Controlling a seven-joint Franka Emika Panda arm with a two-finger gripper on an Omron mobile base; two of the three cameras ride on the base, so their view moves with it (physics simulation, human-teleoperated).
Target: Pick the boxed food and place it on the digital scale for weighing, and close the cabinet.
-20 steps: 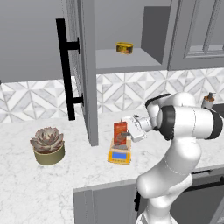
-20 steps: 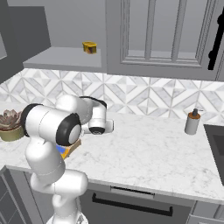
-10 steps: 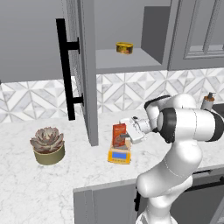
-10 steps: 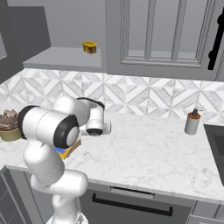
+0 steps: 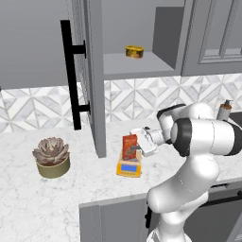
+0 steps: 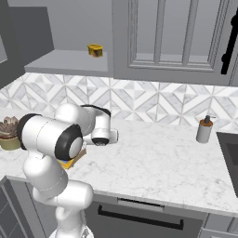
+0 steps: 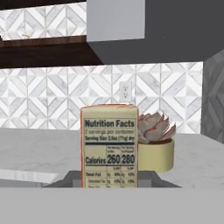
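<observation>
Left base view: tool (image 5: 140, 147) clamped on boxed food (image 5: 129, 147) atop digital scale (image 5: 128, 168), potted succulent (image 5: 51, 157) well apart.

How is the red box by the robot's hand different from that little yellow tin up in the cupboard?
The boxed food is tall, narrow and red-orange; the yellow tin is squat and wide. The box stands upright on the digital scale down on the counter, while the tin sits high on the open cabinet shelf. Both are small food packages standing upright.
</observation>
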